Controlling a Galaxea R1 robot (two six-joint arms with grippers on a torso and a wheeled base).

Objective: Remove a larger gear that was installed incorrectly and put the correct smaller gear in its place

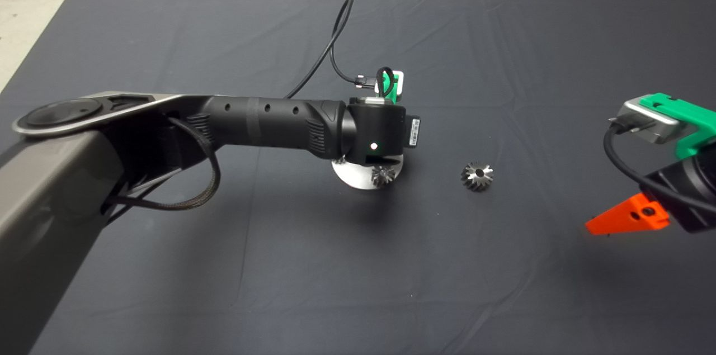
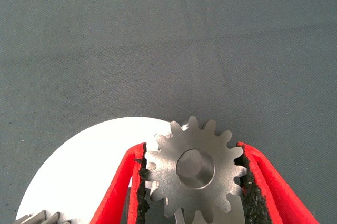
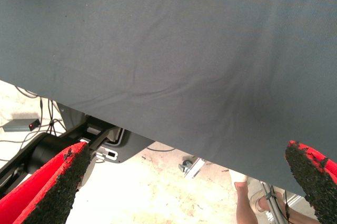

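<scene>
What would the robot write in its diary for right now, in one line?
left end effector: shut on smaller gear, over round plate | larger gear: on mat | right end effector: open, parked

Dark mat point(image 1: 224, 265) carries round silver base plate point(image 1: 358, 179) – larger gear point(image 1: 476, 176) lies loose, apart from plate

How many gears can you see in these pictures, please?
3: the larger gear lies loose on the mat, right of the round plate; the smaller gear sits between the left gripper fingers; another gear on the plate. The arm may hide more.
</scene>
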